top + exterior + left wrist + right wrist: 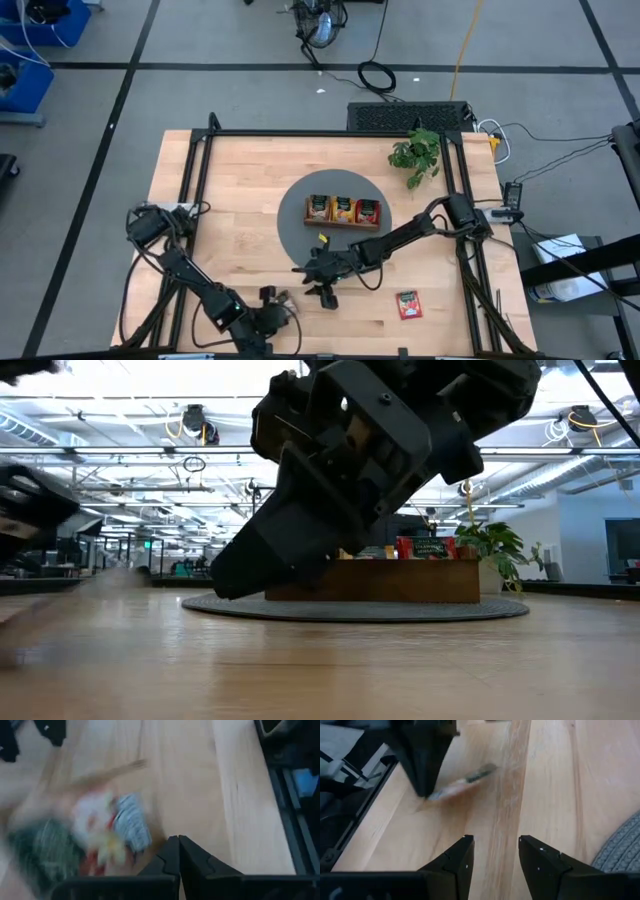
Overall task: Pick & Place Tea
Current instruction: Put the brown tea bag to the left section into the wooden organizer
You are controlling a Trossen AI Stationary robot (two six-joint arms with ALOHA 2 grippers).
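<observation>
A blurred tea sachet with red, white and green print is tilted up off the wood near the table's near edge, also seen as a tilted streak in the right wrist view. My left gripper is shut, its tips just beside that sachet. My right gripper is open and hovers over bare wood a short way to the right, facing the left gripper. A red sachet lies flat near the near-right corner. The wooden tray holds upright sachets. My left gripper's shut fingertips stand right beside the blurred sachet's edge. The blur hides whether they touch it, so I cannot tell.
The tray sits on a round grey mat at the table's middle, with a small yellow tag on my right gripper above the mat's near part. A green plant stands at the far right. Bare wood lies left of the mat.
</observation>
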